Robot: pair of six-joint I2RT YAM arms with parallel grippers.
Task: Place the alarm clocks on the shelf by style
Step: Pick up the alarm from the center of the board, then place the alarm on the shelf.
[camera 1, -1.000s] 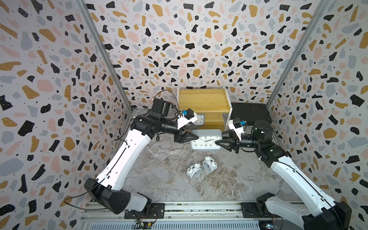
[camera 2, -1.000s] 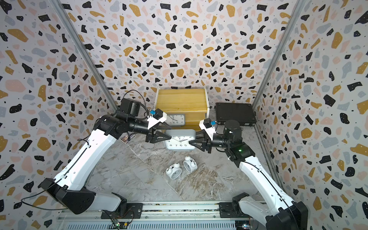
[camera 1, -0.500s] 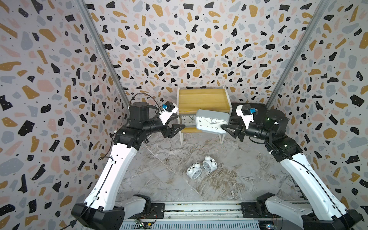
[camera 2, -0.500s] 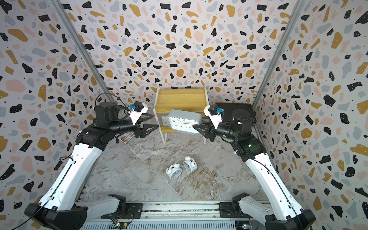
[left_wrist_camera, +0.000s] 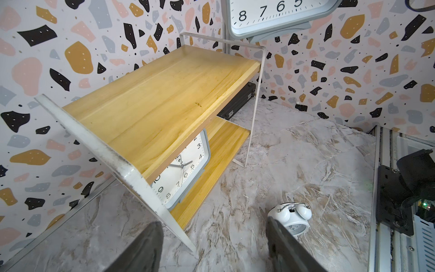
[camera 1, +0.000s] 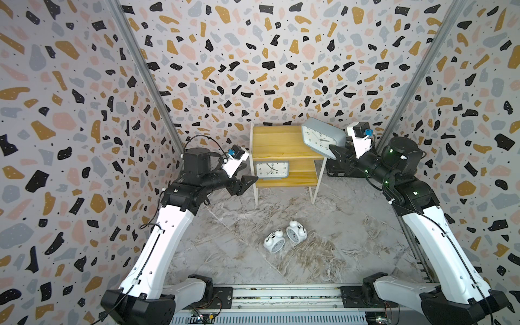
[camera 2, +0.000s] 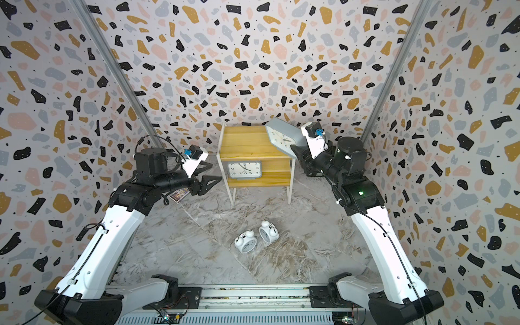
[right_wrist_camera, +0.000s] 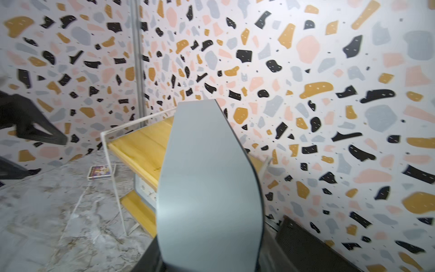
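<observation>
Altogether four alarm clocks could be counted: two grey ones and two small white ones with bells. One shelf (camera 1: 281, 143) stood at the back of the bench (camera 1: 225, 253), and it had two wooden boards.

The standing grey clock (camera 1: 271, 169) sat upright on the bottom board, close to the left end, with its face to the front. The lifted grey clock (camera 1: 323, 138) was up in the air and tipped over, above the right end of the top board. In the left wrist view it did not touch the wood. The right claw (camera 1: 334, 149) had it gripped tight by one end.

The nearer white clock (camera 1: 274, 242) and the farther white clock (camera 1: 295, 232) lay side by side on the bench, out in front of the shelf and well apart from it. I could not tell if the two touched.

The left claw (camera 2: 210, 173) was spread wide with nothing in it, just beside the left side of the shelf.

One flat black case (left_wrist_camera: 237, 103) lay on the bench beside the right side of the shelf. One little picture card (camera 2: 178, 194) lay on the bench under the left arm.
</observation>
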